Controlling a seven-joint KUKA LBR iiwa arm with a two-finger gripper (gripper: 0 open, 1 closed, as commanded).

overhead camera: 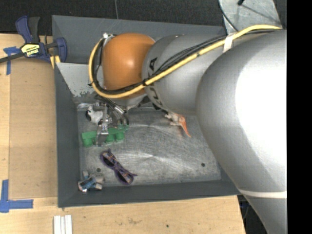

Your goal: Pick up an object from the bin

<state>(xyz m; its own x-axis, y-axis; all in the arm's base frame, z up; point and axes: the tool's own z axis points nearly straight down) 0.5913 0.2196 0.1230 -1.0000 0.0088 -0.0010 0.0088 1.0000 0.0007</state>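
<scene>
My gripper [104, 130] reaches down from under the orange cover at the bin's left middle. Its metal fingers stand right over a green plastic piece [117, 135] that lies flat on the floor there, with green showing on both sides of them. Whether the fingers grip it I cannot make out. A pair of purple sunglasses [117, 166] lies just below, towards the front. A small blue and grey toy [90, 182] sits in the front left corner. An orange and white thing [179, 123] pokes out from under the arm at the middle right.
The thick silver arm covers the bin's back and right side. A yellow cable loops round the orange cover. The bin's left wall stands close to the gripper. Bare scratched floor stretches across the front right.
</scene>
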